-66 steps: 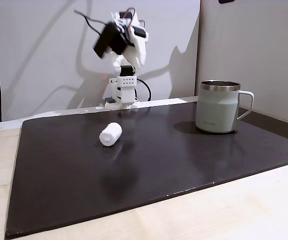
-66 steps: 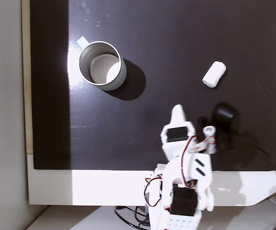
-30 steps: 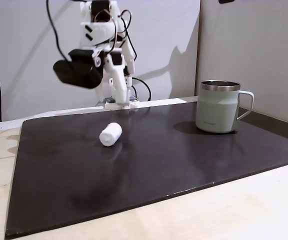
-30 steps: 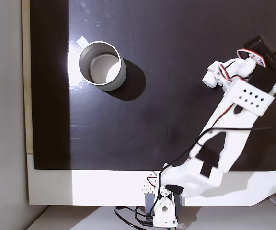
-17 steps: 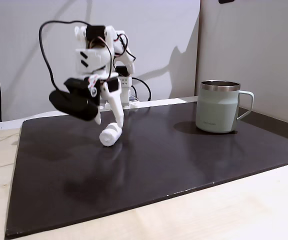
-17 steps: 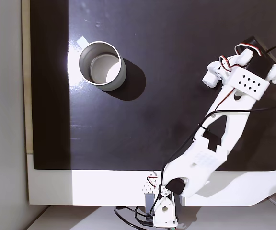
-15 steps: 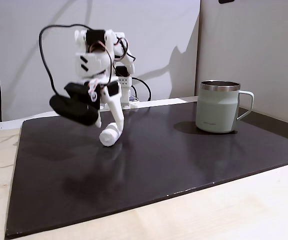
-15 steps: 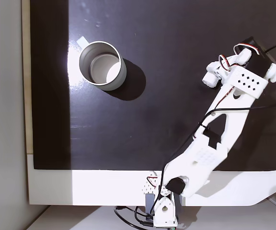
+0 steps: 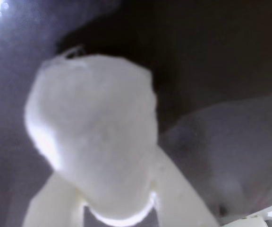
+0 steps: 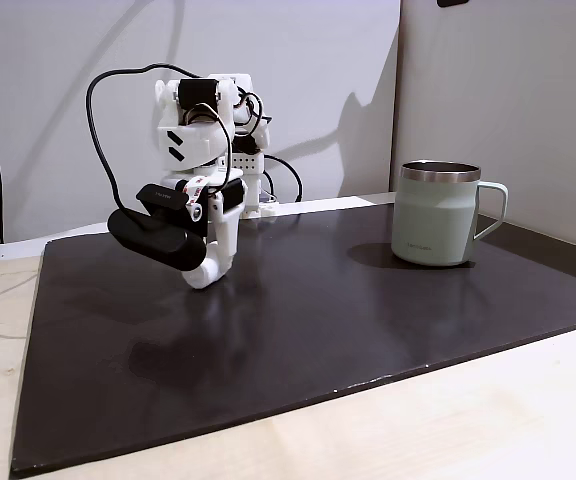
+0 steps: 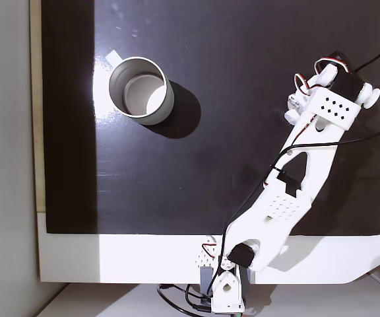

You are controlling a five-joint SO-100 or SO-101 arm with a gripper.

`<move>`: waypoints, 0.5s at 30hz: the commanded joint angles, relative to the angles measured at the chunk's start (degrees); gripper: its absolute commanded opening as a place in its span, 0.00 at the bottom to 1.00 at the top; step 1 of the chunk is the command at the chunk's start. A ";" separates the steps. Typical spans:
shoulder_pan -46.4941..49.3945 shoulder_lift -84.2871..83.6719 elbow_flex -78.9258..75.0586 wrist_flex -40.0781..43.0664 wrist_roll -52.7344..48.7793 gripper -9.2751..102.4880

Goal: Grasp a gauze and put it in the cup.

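The white gauze roll (image 9: 93, 142) looms close in the wrist view, lying on the dark mat between a pale finger (image 9: 181, 189) below and a blurred jaw to its right. In a fixed view from the side, my gripper (image 10: 208, 270) is down at the mat over the gauze (image 10: 200, 278), jaws apart around it. From above, the gripper (image 11: 295, 109) and wrist cover most of the roll. The sage-green cup (image 10: 435, 215) stands upright far to the right, and it shows empty (image 11: 165, 105) from above.
A black mat (image 10: 368, 310) covers the pale wooden table. The arm's base (image 11: 226, 290) sits at the mat's edge, with cables looping behind it. A grey wall stands behind the cup. A wide stretch of bare mat (image 11: 229, 99) separates gauze and cup.
The arm swung out from its folded pose over the gauze, then dropped. Before the last half second the gripper came down onto the roll, which stayed where it lay.
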 commanded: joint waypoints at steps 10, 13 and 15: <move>-2.02 19.42 3.52 1.14 1.41 0.10; -3.34 26.10 5.01 1.23 2.55 0.10; -4.31 30.06 5.54 1.23 3.52 0.09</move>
